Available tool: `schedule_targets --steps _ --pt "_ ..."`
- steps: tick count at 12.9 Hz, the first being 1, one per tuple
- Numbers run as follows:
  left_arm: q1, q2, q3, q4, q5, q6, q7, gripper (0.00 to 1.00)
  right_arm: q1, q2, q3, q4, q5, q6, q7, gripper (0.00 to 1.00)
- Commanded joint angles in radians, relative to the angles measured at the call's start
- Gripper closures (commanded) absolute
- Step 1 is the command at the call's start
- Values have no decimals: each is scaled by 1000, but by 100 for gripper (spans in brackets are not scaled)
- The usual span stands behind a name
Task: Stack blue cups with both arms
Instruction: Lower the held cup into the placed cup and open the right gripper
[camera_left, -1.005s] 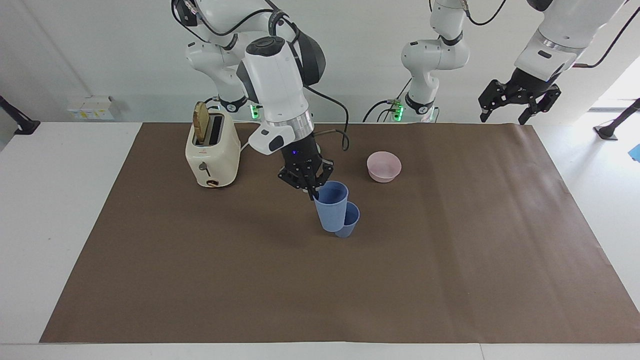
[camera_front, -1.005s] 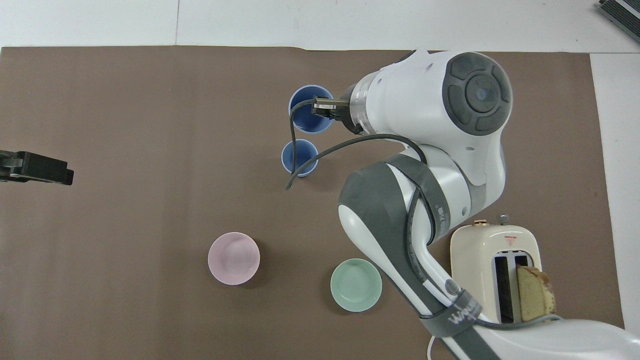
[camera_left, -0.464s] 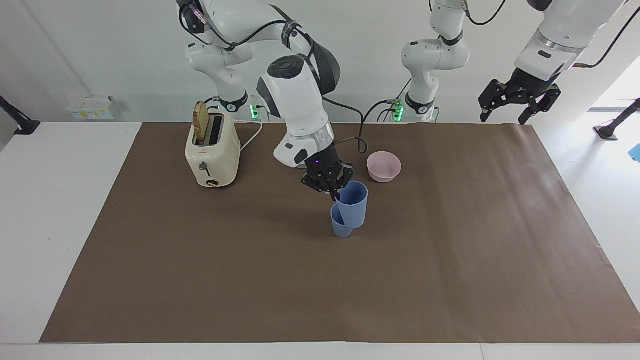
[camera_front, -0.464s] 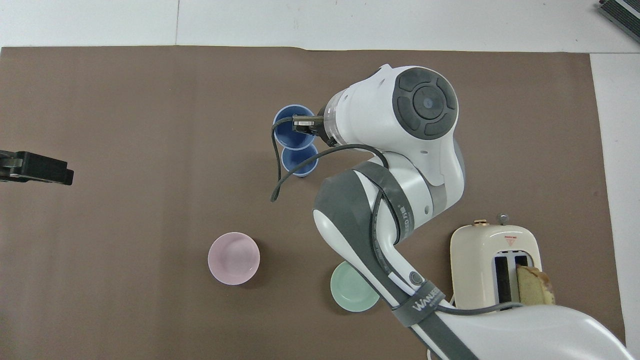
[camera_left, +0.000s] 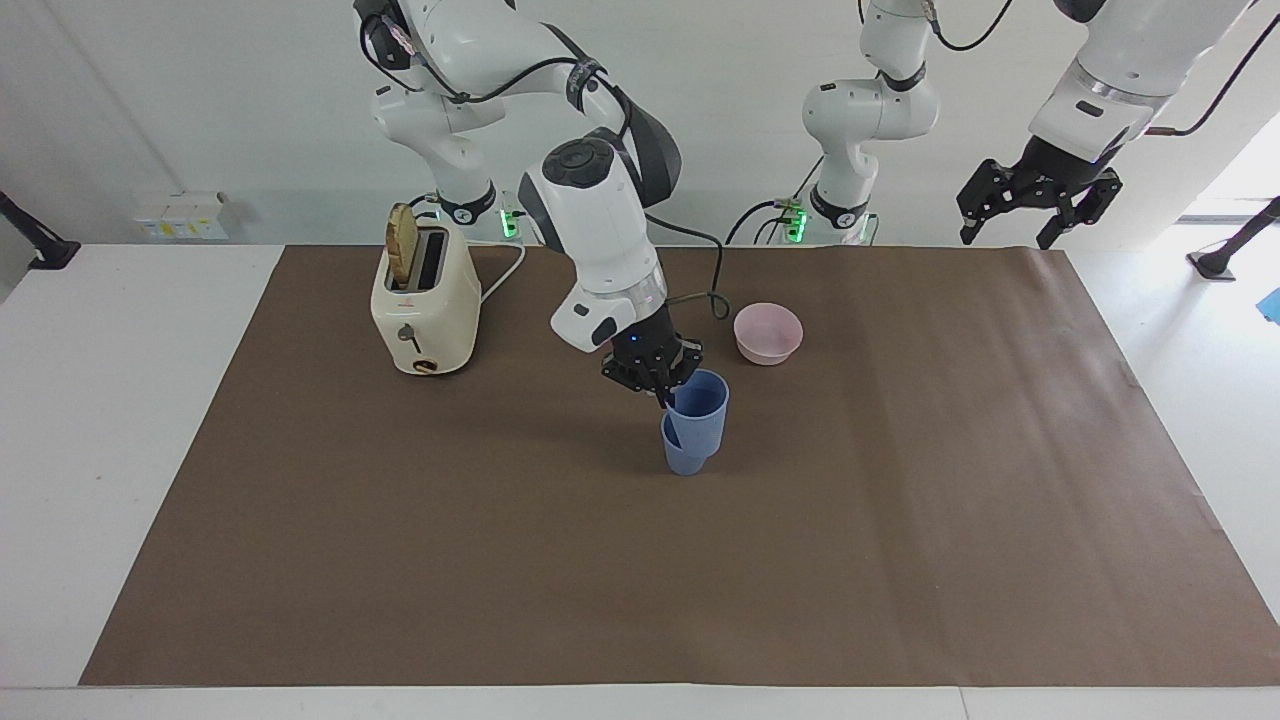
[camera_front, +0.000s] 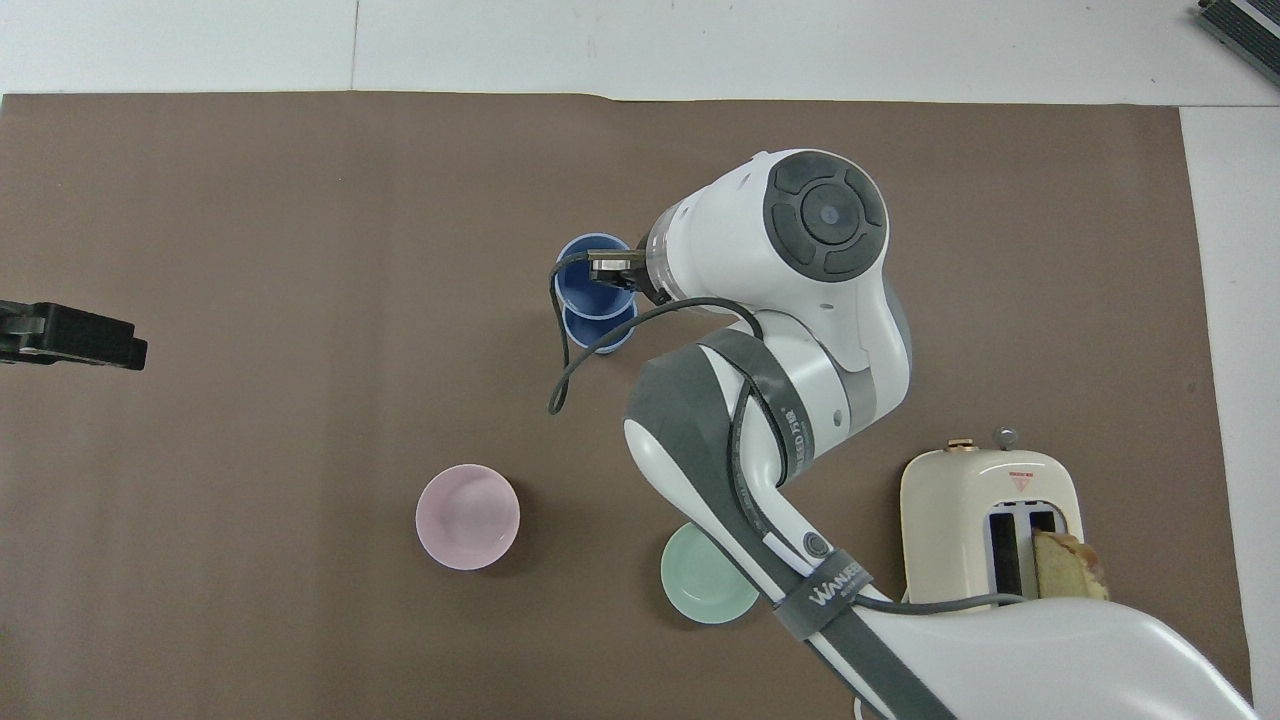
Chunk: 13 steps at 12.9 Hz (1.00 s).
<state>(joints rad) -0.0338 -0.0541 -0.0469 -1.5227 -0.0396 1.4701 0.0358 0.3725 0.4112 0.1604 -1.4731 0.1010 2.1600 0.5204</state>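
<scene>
**Blue cups, mid-counter**

Held cup (camera_left: 700, 407): mouth up, tilted, its base hiding most of the standing cup (camera_left: 683, 456). Right claw (camera_left: 660, 393): pinched shut on the rim; fingertips partly hidden. Green bowl (camera_front: 700, 597): partly under the arm. Left claw (camera_left: 1005, 233): spread wide, empty, above the counter's edge.

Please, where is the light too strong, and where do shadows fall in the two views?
Facing view: daylight washes out the wall beside the left gripper; a soft shadow lies under the right gripper. Overhead view: even light; the pink bowl casts a faint shadow.
</scene>
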Motion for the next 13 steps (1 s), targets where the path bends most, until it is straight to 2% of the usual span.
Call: schedule_targets --steps 1,13 --pt "14 -18 -4 -11 -11 -10 6 0 -7 -20 4 -23 29 -8 -25 100" --pt "14 -18 -4 -11 -11 -10 7 0 5 -31 4 -30 23 -75 -13 100"
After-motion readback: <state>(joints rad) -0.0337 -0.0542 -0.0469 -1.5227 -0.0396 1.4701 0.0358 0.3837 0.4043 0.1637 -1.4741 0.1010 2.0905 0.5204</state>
